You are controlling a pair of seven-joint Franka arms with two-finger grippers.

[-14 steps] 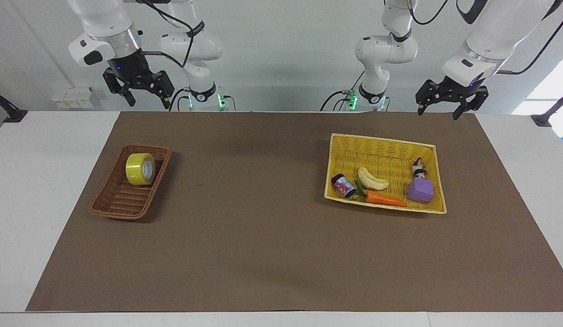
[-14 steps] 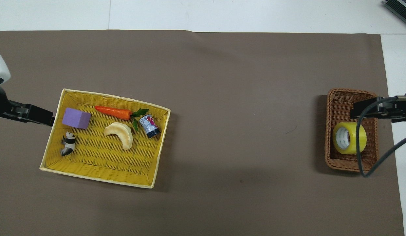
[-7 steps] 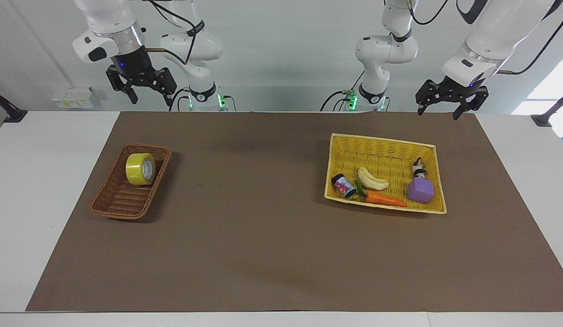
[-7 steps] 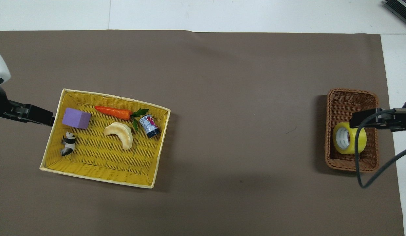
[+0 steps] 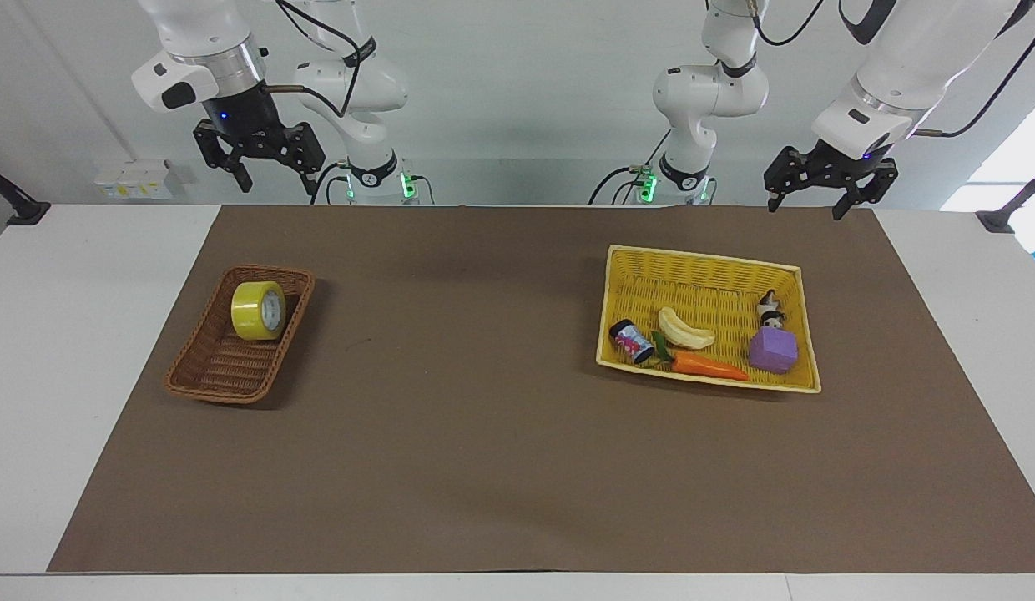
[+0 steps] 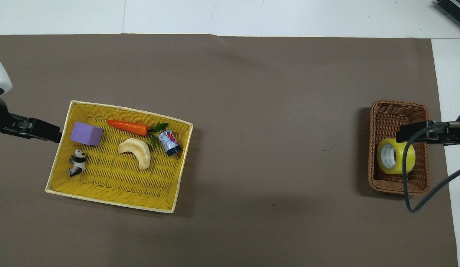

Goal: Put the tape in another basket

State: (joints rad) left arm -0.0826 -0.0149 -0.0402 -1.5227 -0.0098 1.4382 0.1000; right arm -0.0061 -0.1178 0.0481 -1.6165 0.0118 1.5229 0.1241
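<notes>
One camera sits high across the table and faces the robots, taking in both arm bases, the whole flat brown paper mat point(image 5: 517, 417) and white table margins. The other hangs high above the robots' end, looking steeply down and forward, closer in on the mat point(image 6: 252, 92). Both share the mat, turned half round between them.

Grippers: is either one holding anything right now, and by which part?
Nothing is held. The right gripper and left gripper hang open and empty above the table; the glossy yellow tape roll sits in the dark brown wicker basket.
</notes>
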